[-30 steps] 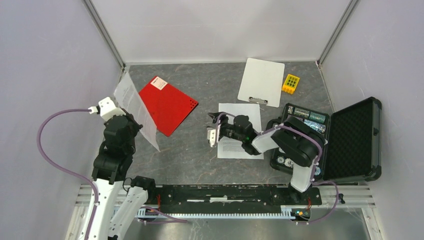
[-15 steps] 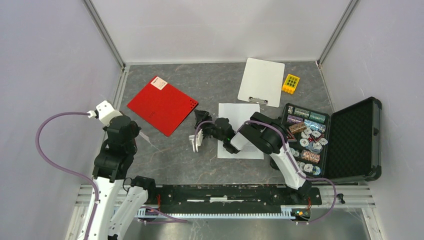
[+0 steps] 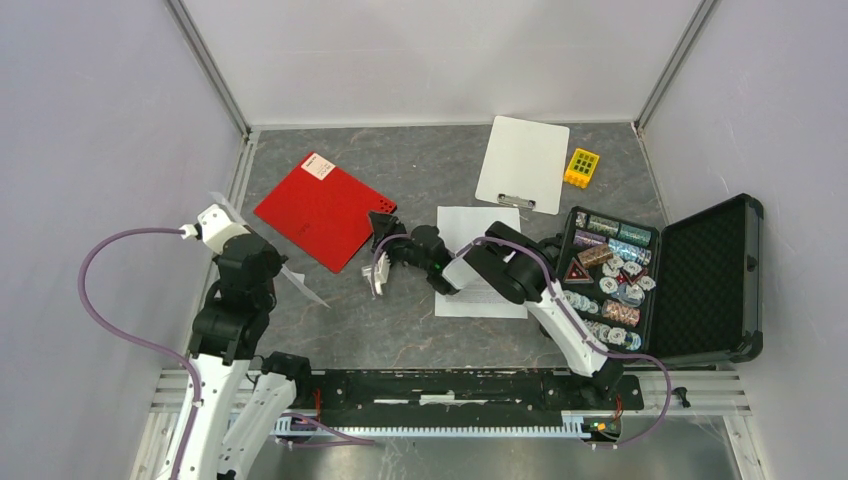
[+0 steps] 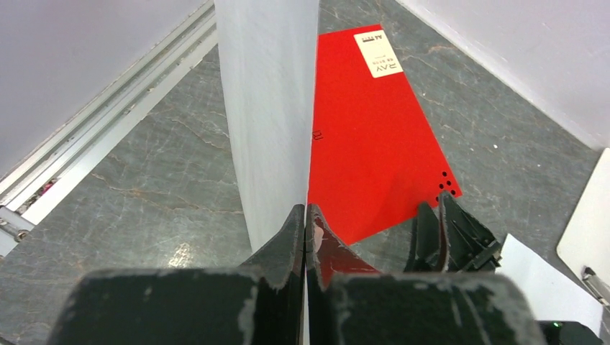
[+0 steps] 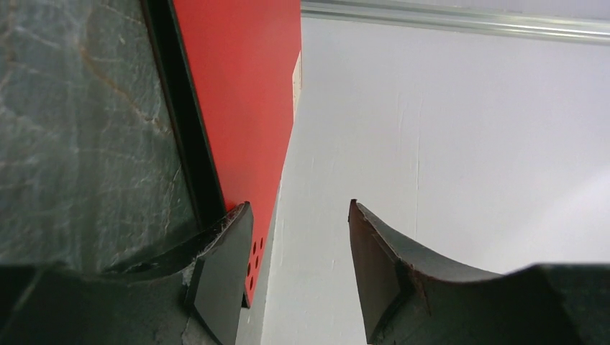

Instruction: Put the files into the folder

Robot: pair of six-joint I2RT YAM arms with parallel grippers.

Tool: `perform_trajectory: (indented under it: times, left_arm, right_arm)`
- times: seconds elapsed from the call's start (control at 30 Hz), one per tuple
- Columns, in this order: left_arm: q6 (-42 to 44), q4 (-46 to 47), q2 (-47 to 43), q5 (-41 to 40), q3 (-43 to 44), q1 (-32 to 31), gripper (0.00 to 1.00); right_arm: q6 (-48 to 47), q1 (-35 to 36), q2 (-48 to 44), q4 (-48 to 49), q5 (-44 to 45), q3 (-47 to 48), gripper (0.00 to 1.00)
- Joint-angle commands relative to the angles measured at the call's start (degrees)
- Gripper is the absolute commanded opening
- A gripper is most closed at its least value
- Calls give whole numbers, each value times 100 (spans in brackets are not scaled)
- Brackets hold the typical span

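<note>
Nearest to my bases, my left claw (image 4: 306, 215) was pressed together on the upper edge of one held sheet (image 4: 270, 108). The sheet hung down from the jaws almost on edge. From overhead it showed only as a thin white sliver slanting from far-left to near-right, above the left side of the table (image 3: 420, 330). The face turned to my wrist camera looked plain white, and I could read no print there.

Further in, near the middle of the table, my right claw (image 5: 298, 208) was spread. It pointed left at the near-right side of the folder (image 3: 322, 212), beside the corner with the small punched holes. One finger (image 5: 223, 273) sat right at that edge, against the black strip under the red cover. The other finger stood apart from it, with only the pale wall showing in the gap. I could not tell whether the first finger was actually touching the cover.

The second sheet (image 3: 470, 218) lay flat under my right arm, long axis running near to far, well apart from the folder. To its right stood the open black case (image 3: 705, 275).

The folder lay closed, red side up and turned on the diagonal. Its long axis ran from far-left to near-right, and its white label (image 3: 318, 166) was at the farthest corner.

Farthest back lay the white clipboard (image 3: 523, 160), with a yellow block (image 3: 582, 167) just beside it.
</note>
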Motion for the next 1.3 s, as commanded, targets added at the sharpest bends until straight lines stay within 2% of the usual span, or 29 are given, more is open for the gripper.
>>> perform_trajectory:
  times: [0.0, 0.1, 0.2, 0.5, 0.7, 1.03, 1.27]
  left_arm:
    - [-313, 351, -68, 95, 24, 0, 2]
    - [-308, 343, -66, 91, 11, 0, 2]
    - [-286, 336, -71, 10, 14, 0, 2]
    - [-195, 359, -100, -151, 17, 0, 2]
    - [-172, 465, -93, -127, 2, 0, 2]
    - [-273, 532, -75, -8, -126, 0, 2]
    - [-236, 563, -63, -102, -163, 4, 2]
  right_arm:
    - [-483, -31, 336, -848, -114, 329, 58]
    - [-524, -27, 380, -961, -120, 435, 55]
    - [-622, -29, 91, -1008, -132, 84, 57]
    - [-671, -161, -740, -2024, -347, -501, 61]
    - [-559, -177, -554, -1906, -356, -334, 60]
    - [-380, -175, -52, -2291, -336, 577, 59]
    - [23, -159, 351, -1642, -373, 819, 50]
